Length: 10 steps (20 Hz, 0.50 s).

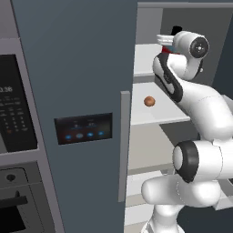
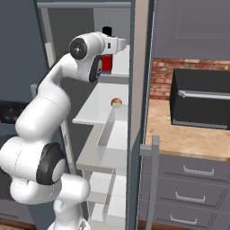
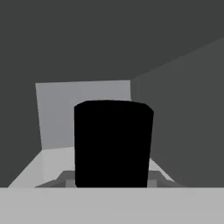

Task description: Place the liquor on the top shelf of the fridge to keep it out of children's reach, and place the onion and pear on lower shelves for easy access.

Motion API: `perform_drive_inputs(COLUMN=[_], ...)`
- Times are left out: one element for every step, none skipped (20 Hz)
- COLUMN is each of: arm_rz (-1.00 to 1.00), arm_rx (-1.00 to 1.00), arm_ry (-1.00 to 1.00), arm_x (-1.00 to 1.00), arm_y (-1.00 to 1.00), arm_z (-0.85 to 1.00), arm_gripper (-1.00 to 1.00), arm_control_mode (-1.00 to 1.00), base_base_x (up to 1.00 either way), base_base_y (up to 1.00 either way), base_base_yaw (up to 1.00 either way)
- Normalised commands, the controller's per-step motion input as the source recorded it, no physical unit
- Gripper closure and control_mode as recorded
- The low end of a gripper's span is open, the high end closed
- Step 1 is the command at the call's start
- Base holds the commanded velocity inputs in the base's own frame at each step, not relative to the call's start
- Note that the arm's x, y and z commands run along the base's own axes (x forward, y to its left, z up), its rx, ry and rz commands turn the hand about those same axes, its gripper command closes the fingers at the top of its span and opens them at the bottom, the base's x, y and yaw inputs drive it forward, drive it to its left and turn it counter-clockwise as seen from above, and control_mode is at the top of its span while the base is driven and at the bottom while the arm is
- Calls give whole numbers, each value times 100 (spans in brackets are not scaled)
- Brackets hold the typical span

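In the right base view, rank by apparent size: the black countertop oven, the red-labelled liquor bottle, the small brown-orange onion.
1. Black countertop oven, by far the largest.
2. Red-labelled liquor bottle, partly hidden behind the arm.
3. Small brown-orange onion, smallest; only its top shows.

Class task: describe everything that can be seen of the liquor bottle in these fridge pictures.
The liquor stands upright at the top shelf of the fridge. Its short black cap and a strip of red label show; the arm's wrist hides the rest. In the hand view the cap rises close between the pincer fingers. Whether they clamp it, or whether the bottle's base rests on the shelf, cannot be told.
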Motion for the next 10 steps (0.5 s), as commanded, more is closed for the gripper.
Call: perform_drive_inputs(arm_rz=[3, 2, 2, 2, 2, 1, 1, 1, 1, 1], arm_rx=[0, 0, 0, 0, 0, 0, 0, 0, 0, 0], arm_ry=[3, 2, 2, 1, 0, 0, 0, 0, 0, 0], arm_x=[71, 70, 69, 69, 67, 64, 61, 59, 58, 56], arm_y=[-13, -13, -12, -12, -11, -11, -9, -6, -3, -1], arm_z=[0, -1, -3, -5, -7, -9, -9, -10, -12, -14], arm_gripper=[100, 100, 100, 100, 100, 100, 100, 100, 100, 100], arm_control_mode=[-100, -100, -100, -100, -100, -100, -100, -100, -100, -100], base_base_x=[0, 0, 0, 0, 0, 0, 0, 0, 0, 0], base_base_y=[0, 0, 0, 0, 0, 0, 0, 0, 0, 0], base_base_yaw=[0, 0, 0, 0, 0, 0, 0, 0, 0, 0])
